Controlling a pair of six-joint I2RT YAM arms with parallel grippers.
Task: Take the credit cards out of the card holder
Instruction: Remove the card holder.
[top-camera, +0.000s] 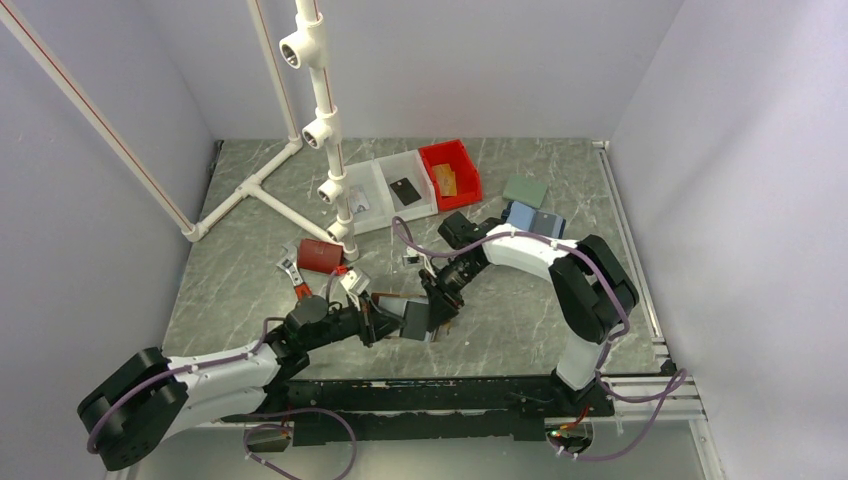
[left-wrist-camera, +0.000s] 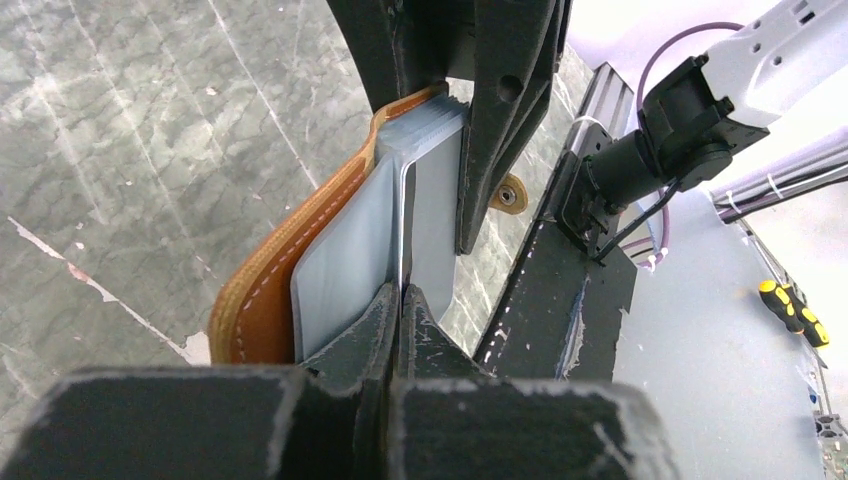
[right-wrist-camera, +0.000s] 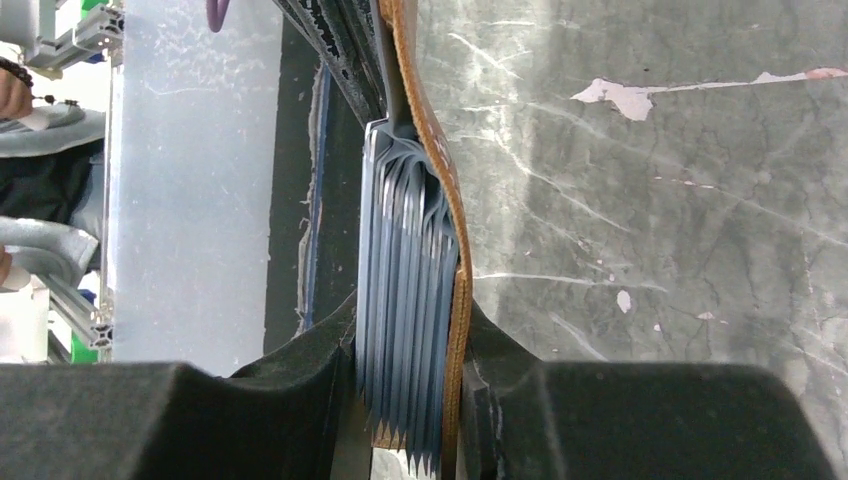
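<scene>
The card holder (left-wrist-camera: 255, 300) is held up off the table (top-camera: 520, 320) between the two arms, near the table's near edge and the black rail (top-camera: 450, 392). The right gripper (right-wrist-camera: 410, 400) is clamped across the holder's leather cover and its fan of pale pockets. The left gripper (left-wrist-camera: 400, 300) is pinched together on the thin edge of a dark grey credit card (left-wrist-camera: 406, 215) standing out of those pockets. Bare marble lies under and ahead of the holder. The dark red box (top-camera: 320, 253) sits near, behind the left gripper; the bins (top-camera: 420, 180) are well apart at the far side.
</scene>
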